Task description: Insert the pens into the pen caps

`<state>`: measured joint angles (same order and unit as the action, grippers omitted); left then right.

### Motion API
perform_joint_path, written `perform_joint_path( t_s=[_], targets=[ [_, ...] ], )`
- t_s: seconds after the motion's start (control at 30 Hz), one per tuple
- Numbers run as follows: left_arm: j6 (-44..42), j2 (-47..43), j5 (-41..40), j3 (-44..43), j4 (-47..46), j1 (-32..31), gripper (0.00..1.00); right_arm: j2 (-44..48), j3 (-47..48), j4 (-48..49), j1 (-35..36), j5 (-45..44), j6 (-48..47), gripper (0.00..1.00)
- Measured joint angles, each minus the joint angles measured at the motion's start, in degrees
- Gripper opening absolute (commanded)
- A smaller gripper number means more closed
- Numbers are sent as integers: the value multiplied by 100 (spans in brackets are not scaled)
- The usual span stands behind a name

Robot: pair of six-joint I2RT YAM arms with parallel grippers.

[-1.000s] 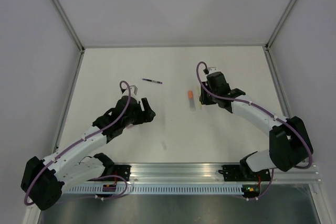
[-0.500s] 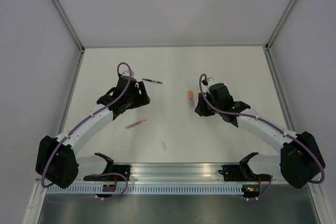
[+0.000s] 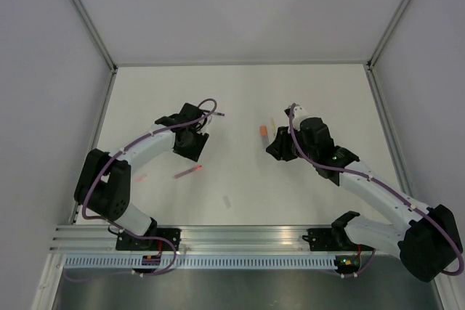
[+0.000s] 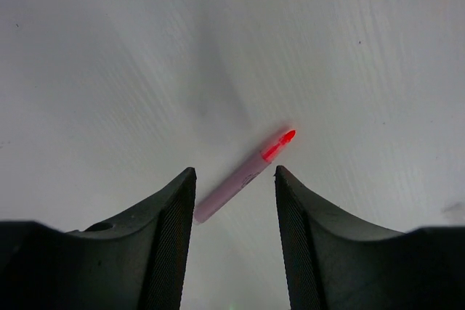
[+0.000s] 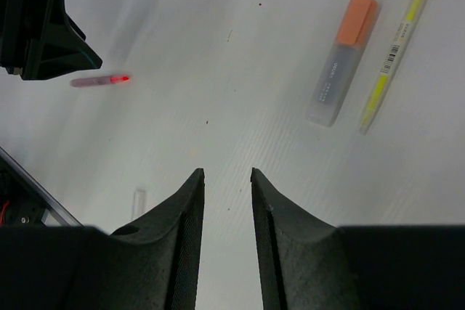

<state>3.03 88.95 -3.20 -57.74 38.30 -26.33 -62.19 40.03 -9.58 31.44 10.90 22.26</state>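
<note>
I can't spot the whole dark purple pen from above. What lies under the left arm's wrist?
One end of the dark purple pen pokes out past the purple cable; the rest is covered by the left arm. Anything else beneath is hidden.

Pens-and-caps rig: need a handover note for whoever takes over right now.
Left claw: open, empty, aimed at the red-pink pen lying loose below it.
Right claw: slightly open, empty, short of the orange cap and yellow pen, which lie side by side.
Dark purple pen: loose, beyond the left claw.
Done: no pen is in a cap.
Left: all three pens.
</note>
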Motion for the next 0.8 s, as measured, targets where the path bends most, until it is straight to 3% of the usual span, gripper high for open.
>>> perform_joint_path(
  t_s=[0.23,0.27,0.6,0.7,0.8],
  targets=[
    [-903,70,85,205,195,0,50,33,-4,17,0,96,4,38],
    [-977,118,96,262,190,0,44,37,-4,20,0,101,4,38],
    [-1316,737,258,212,415,-15,38,63,-15,20,0,105,4,38],
    [-1325,883,295,72,562,-24,28,63,-15,22,0,103,4,38],
    [-1320,992,376,-37,680,-55,11,66,-15,22,0,103,4,38]
  ],
)
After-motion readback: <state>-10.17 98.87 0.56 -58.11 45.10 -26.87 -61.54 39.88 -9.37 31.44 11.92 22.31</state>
